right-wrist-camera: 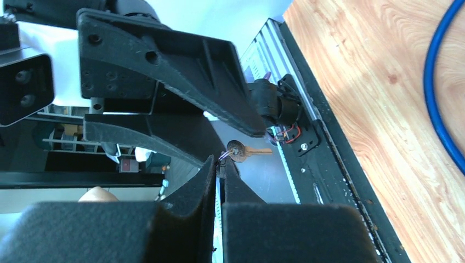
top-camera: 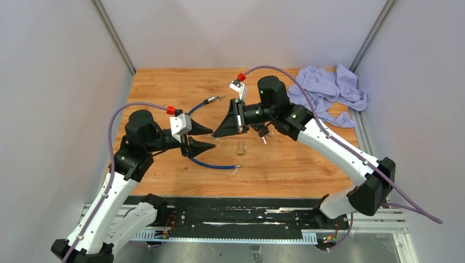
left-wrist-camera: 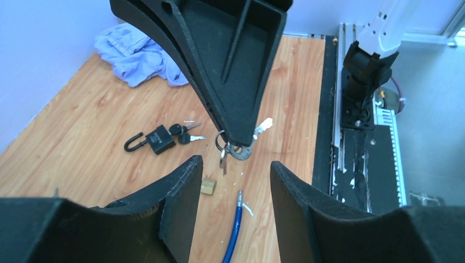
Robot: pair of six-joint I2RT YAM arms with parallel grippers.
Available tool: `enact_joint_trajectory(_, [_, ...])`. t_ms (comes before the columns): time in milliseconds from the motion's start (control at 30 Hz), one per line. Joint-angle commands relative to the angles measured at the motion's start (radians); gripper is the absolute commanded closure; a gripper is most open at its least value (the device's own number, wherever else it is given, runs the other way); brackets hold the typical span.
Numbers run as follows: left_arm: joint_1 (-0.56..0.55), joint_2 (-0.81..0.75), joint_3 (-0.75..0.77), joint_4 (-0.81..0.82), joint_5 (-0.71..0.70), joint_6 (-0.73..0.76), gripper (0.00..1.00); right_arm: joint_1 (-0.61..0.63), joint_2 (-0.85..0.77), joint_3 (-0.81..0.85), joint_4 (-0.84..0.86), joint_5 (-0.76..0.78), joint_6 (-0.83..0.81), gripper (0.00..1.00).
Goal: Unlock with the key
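I am seeing the right gripper (right-wrist-camera: 219,163) pinching shut on the key ring (left-wrist-camera: 236,151), hanging it over mid-table (top-camera: 164,87), just ahead of the left gripper (left-wrist-camera: 234,162), whose jaws are standing apart, gripping nothing. The padlock (left-wrist-camera: 155,139) is lying well apart on open wood. A cloth (top-camera: 329,90) is crowding the far right corner. The key teeth are blurring out.
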Motion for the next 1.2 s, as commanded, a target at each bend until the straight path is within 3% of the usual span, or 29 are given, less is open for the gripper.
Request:
enact_joint_trajectory(0, [-0.005, 0.001, -0.031, 0.112, 0.032, -0.103, 0.48, 0.029, -0.028, 0.001, 0.073, -0.038, 0.056, 0.99])
enact_joint_trajectory(167, [-0.005, -0.003, -0.036, 0.091, 0.02, -0.061, 0.53, 0.038, -0.032, 0.001, 0.085, -0.045, 0.064, 0.99])
enact_joint_trajectory(433, [-0.005, -0.017, -0.044, 0.102, -0.015, -0.046, 0.69, 0.042, -0.035, -0.016, 0.091, -0.044, 0.066, 0.99])
enact_joint_trajectory(733, [-0.006, -0.028, -0.043, 0.052, -0.066, 0.041, 0.99, 0.044, -0.044, -0.037, 0.105, -0.038, 0.075, 0.99])
enact_joint_trajectory(800, [-0.006, -0.036, -0.039, 0.046, -0.083, 0.078, 1.0, 0.044, -0.044, -0.044, 0.109, -0.037, 0.078, 0.97])
enact_joint_trajectory(900, [-0.005, -0.049, -0.029, 0.039, -0.136, 0.164, 1.0, 0.045, -0.05, -0.055, 0.109, -0.031, 0.079, 0.89])
enact_joint_trajectory(967, [-0.007, -0.059, -0.02, 0.02, -0.176, 0.269, 1.0, 0.044, -0.052, -0.061, 0.108, -0.029, 0.079, 0.76])
enact_joint_trajectory(1033, [-0.013, -0.075, -0.022, 0.019, -0.249, 0.402, 1.0, 0.043, -0.055, -0.063, 0.105, -0.024, 0.074, 0.66])
enact_joint_trajectory(1167, [-0.014, -0.128, -0.056, 0.05, -0.334, 0.794, 1.0, 0.036, -0.071, -0.063, 0.098, 0.011, 0.062, 0.56])
